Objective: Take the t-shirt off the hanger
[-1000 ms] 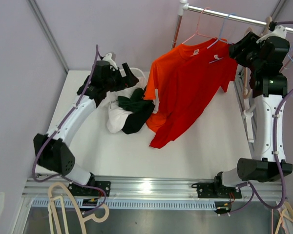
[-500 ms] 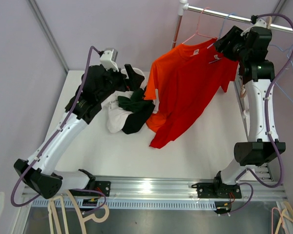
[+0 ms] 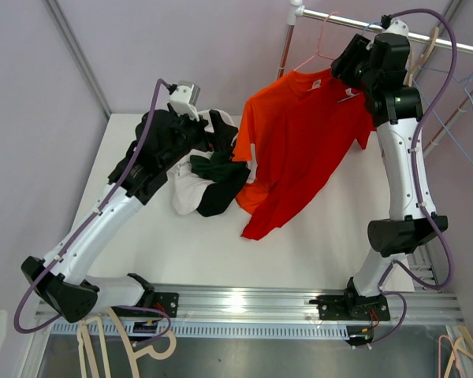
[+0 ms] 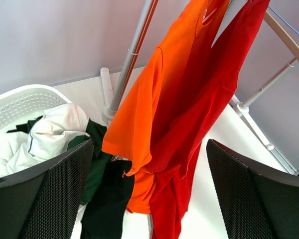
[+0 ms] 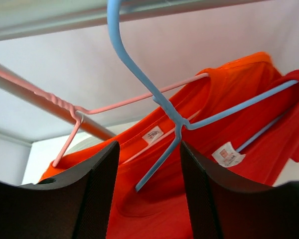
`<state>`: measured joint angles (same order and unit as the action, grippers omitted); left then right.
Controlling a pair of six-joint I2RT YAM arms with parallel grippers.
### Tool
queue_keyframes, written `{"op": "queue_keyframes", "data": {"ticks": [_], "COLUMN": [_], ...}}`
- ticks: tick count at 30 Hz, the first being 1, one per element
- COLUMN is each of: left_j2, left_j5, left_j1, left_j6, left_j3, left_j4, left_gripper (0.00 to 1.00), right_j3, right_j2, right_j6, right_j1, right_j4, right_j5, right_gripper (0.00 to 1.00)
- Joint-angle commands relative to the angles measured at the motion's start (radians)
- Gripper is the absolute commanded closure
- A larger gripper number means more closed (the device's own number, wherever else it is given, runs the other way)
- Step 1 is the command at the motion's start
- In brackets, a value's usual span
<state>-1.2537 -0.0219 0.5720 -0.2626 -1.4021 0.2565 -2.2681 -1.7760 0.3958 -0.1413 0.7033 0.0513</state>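
Note:
Two t-shirts hang together from the rail (image 3: pixel 426 33): an orange one (image 3: pixel 248 130) on a pink hanger (image 5: pixel 89 107) and a red one (image 3: pixel 311 157) on a blue hanger (image 5: pixel 174 119). My right gripper (image 3: pixel 344 64) is up at the collars. In the right wrist view it (image 5: pixel 147 199) is open, and the blue hanger's lower strut hangs between the fingers without touching them. My left gripper (image 3: pixel 218 130) is open and empty beside the orange sleeve. In the left wrist view it (image 4: pixel 149 199) faces both shirts' lower halves (image 4: pixel 189 114).
A white basket (image 4: pixel 20 107) with white and dark green clothes (image 3: pixel 209 177) lies at the back left, spilling onto the table. The rail's upright pole (image 3: pixel 286 51) stands behind the shirts. Spare hangers hang at the far right (image 3: pixel 465 118), and wooden ones lie at the bottom left (image 3: pixel 102 331).
My right arm has swung left along the rail to the shirts' collars. My left arm has lifted and moved right toward the orange sleeve.

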Motion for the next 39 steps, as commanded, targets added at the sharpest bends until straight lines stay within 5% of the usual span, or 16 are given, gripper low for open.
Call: {"op": "queue_keyframes", "data": {"ticks": [1, 5, 13, 20, 23, 24, 32, 39], "left_j2": [0.017, 0.013, 0.005, -0.006, -0.010, -0.013, -0.012, -0.012], "left_j5": [0.017, 0.017, 0.017, 0.013, 0.005, 0.002, -0.045, 0.017], "left_j1": [0.009, 0.009, 0.009, 0.009, 0.009, 0.009, 0.041, 0.187], "left_j6": [0.026, 0.026, 0.026, 0.028, 0.025, 0.023, 0.066, 0.201], "left_j3": [0.009, 0.014, 0.003, 0.002, -0.005, -0.008, -0.026, -0.025], "left_j4": [-0.037, -0.036, -0.036, -0.033, -0.028, -0.026, -0.029, -0.068], "left_gripper": [0.01, 0.01, 0.00, 0.00, 0.01, 0.00, 0.00, 0.00], "right_j3": [-0.064, -0.071, -0.123, -0.133, -0.131, -0.130, -0.169, -0.142], "right_j2": [-0.010, -0.023, -0.059, -0.071, -0.065, -0.063, -0.059, 0.019], "right_j6": [-0.048, -0.074, -0.123, -0.152, -0.160, -0.170, -0.291, -0.330], "right_j1": [-0.032, -0.046, -0.073, -0.075, -0.078, -0.080, -0.122, -0.138], "right_j4": [0.042, 0.050, 0.084, 0.087, 0.082, 0.079, 0.010, -0.071], "right_j5": [0.171, 0.245, 0.383, 0.429, 0.444, 0.449, 0.530, 0.524], "right_gripper": [0.45, 0.53, 0.53, 0.81, 0.86, 1.00, 1.00, 1.00]}}
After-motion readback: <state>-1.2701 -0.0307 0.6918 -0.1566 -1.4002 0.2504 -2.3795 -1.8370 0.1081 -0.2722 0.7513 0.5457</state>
